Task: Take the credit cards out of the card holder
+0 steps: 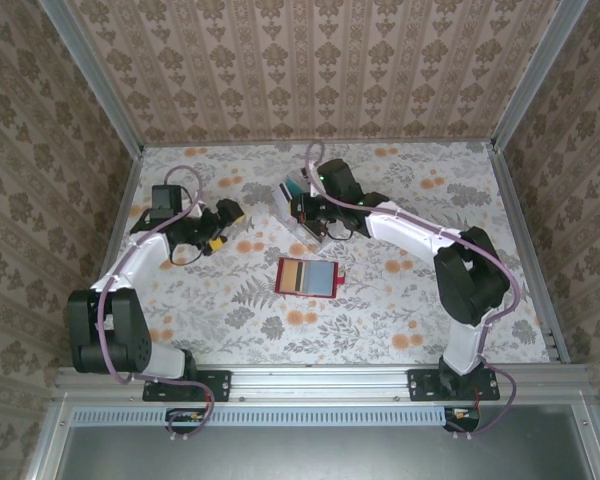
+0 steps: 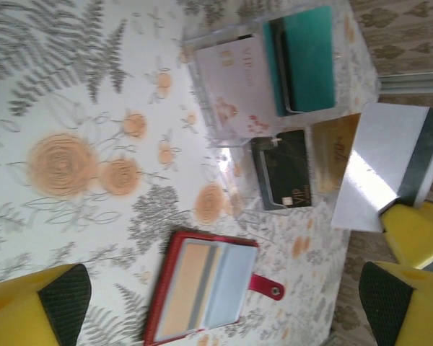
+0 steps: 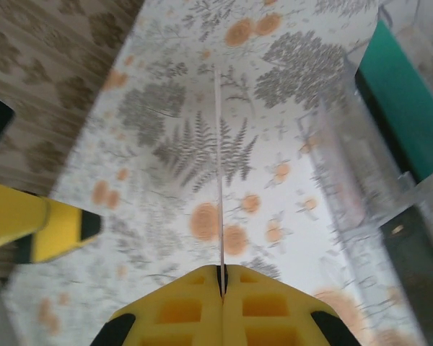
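I confirm the right gripper (image 3: pixel 222 277) pinches one credit card (image 3: pixel 220 180), seen edge-on. The left gripper (image 1: pixel 220 228) stands spread wide. The card holder (image 1: pixel 308 277) lies open on the table (image 1: pixel 400 300) between both arms, near the clear rack (image 2: pixel 274 79)

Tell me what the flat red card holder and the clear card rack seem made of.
The flat red card holder: matte leather or imitation, judging by its snap tab. The clear card rack: glossy transparent plastic; the floral table shows through.
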Robot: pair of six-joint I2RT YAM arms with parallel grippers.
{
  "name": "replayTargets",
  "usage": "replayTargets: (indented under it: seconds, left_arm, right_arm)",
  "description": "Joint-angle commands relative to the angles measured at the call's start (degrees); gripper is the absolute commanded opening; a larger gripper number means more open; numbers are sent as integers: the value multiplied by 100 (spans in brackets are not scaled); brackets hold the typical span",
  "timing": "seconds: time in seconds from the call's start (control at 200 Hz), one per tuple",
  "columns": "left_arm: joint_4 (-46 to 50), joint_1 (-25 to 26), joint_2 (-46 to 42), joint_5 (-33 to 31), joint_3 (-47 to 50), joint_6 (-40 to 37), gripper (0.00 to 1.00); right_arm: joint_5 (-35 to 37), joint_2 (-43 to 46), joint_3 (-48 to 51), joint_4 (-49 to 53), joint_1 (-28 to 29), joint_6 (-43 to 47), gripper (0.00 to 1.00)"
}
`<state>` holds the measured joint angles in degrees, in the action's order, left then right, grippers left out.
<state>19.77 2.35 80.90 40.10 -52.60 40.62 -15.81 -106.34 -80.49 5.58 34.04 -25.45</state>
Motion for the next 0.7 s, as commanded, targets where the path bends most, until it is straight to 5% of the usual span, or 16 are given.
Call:
replayTargets:
  seconds: [0.0, 0.24, 0.695]
  left_arm:
    - [331, -144, -43, -161, 83, -452, 100]
    - [541, -217, -44, -155, 100, -655, 100]
    - [589, -217, 57, -63, 158, -626, 100]
  right_arm:
    - [874, -283, -368, 689, 150, 1492, 0]
    - [1513, -743, -800, 714, 343, 2493, 0]
    - [2071, -1650, -1638, 1037, 393, 3017, 0]
